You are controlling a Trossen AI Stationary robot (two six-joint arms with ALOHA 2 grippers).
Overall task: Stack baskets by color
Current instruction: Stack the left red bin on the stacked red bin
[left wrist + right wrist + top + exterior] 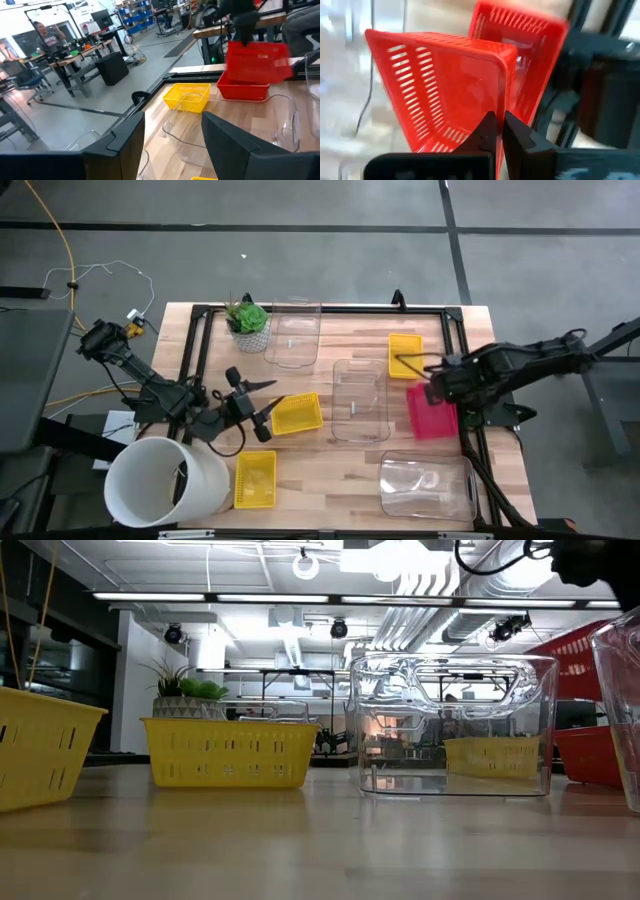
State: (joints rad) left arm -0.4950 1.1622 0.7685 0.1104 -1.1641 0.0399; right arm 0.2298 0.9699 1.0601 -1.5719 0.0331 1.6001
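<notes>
Two red baskets sit at the right gripper (498,131): its fingers are clenched on the rim of one red basket (445,90), held tilted in the air, and a second red basket (527,60) rests on the table just beyond and below it (both look empty). Beside that gripper, toward the far edge, lies a yellow basket (404,353); toward the table's middle stands a clear basket (359,400), and nearer the front edge another clear basket (427,487). A third clear basket (294,335) is at the far edge, next to a green plant (248,320).

The left gripper (262,408) hangs with fingers spread, grasping nothing, just beside a yellow basket (297,413). In front of it lies another yellow basket (255,479), touching a big white tub (165,480).
</notes>
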